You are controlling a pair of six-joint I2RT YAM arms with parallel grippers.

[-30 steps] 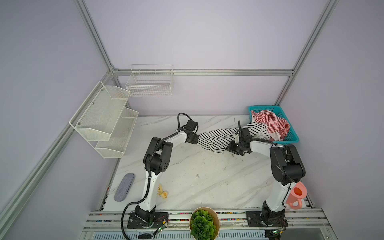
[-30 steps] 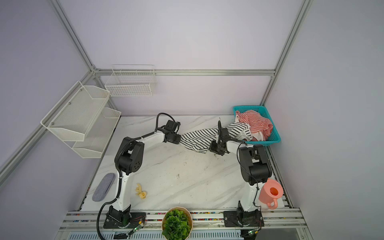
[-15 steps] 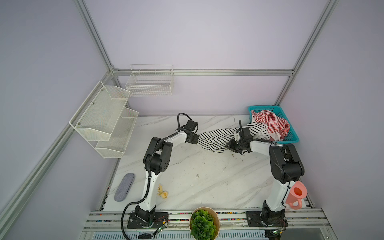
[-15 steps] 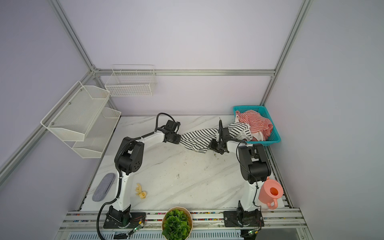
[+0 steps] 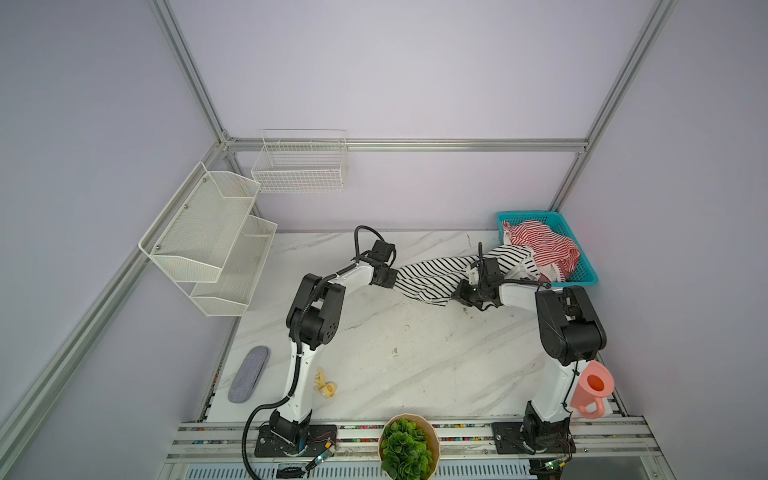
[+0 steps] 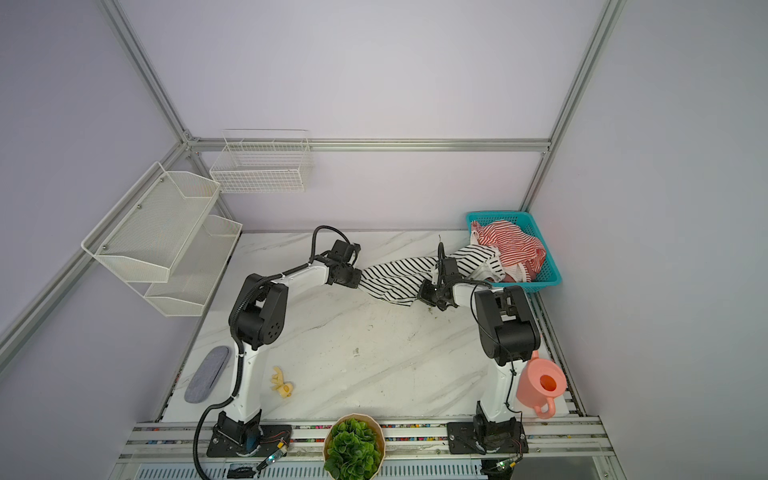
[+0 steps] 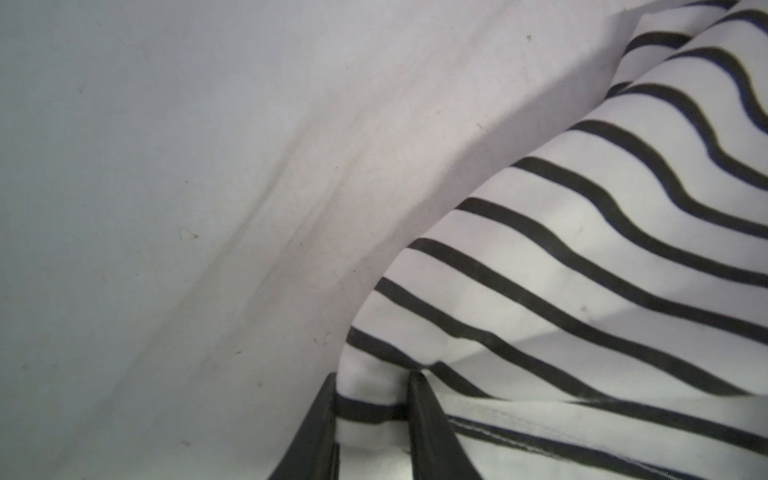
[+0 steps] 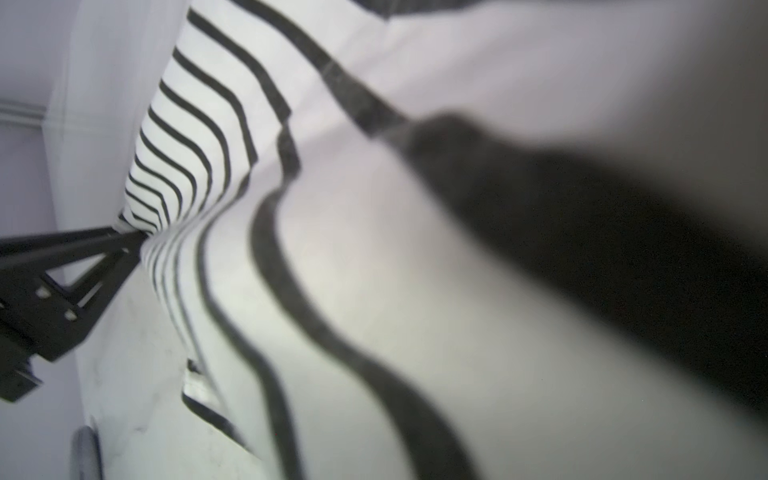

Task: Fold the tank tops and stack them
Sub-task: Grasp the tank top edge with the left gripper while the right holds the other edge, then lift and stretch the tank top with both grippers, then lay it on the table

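Black-and-white top (image 5: 432,276) stretched between left pincer (image 7: 372,386), right pincer (image 5: 458,294).

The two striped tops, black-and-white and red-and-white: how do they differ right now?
The black-and-white tank top is stretched out over the table, mostly outside the teal basket; the red-and-white tank top lies bunched inside it. The left gripper pinches the black-and-white tank top and the right gripper appears shut on its lower edge; nothing holds the red-and-white tank top. Both are striped, soft and not yet folded.
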